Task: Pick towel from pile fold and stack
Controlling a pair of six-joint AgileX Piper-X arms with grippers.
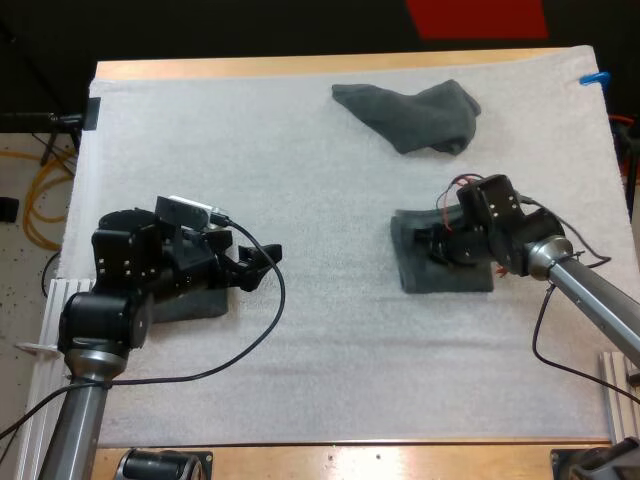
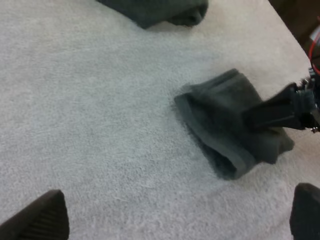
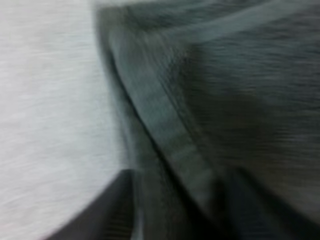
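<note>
Grey-green folded towel (image 1: 445, 278), long axis left-right, under right tool (image 1: 435, 245), grip unclear; left tool (image 1: 258, 265) released.

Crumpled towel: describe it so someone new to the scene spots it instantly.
On the white mat, look to the far side, right of centre: the crumpled towel lies there on its own. Unlike the folded towel nearer the camera, which the right gripper is at, it is a loose, lumpy heap rather than a flat rectangle.

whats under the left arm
A flat dark towel lies on the white mat under the left arm; only its near edge shows, the arm covers the rest.
</note>
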